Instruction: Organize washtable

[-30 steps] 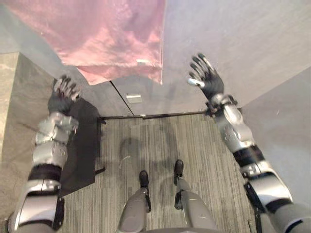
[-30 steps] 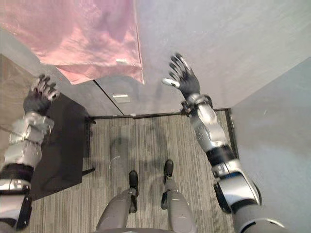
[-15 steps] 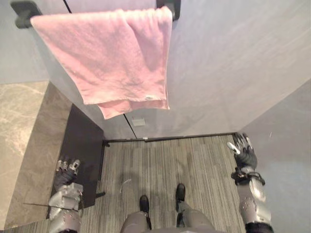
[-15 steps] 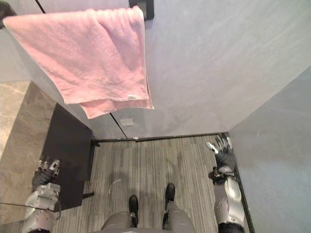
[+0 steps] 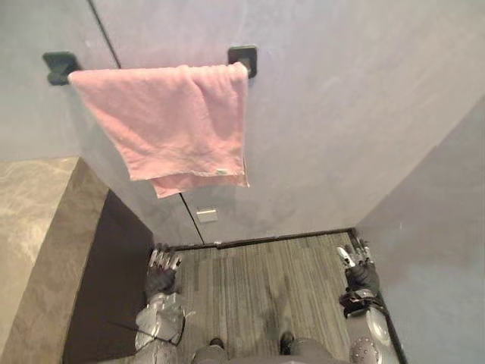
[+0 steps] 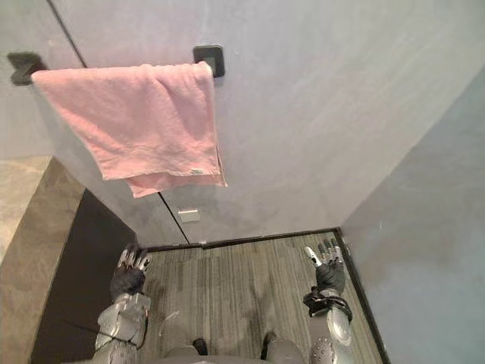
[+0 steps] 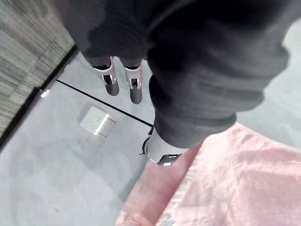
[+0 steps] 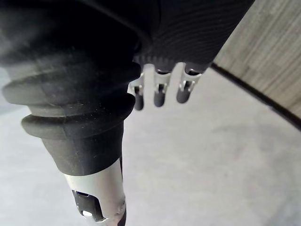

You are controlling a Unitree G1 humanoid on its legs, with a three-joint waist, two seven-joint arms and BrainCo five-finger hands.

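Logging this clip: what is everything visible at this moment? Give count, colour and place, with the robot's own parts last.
wall: grey, ahead and along the robot's right.
rail brackets: two, dark, high on the wall.
towel: one, pink, draped between the rail brackets, hanging down.
wall plate: one, white, low on the wall below the towel.
washtable top: one, beige stone, at the robot's left.
side panel: one, dark, below the washtable top's edge.
skirting: one dark strip along the foot of the wall.
floor: grey striped carpet.
left hand: open, empty, low beside the side panel.
right hand: open, empty, low by the right-side wall.
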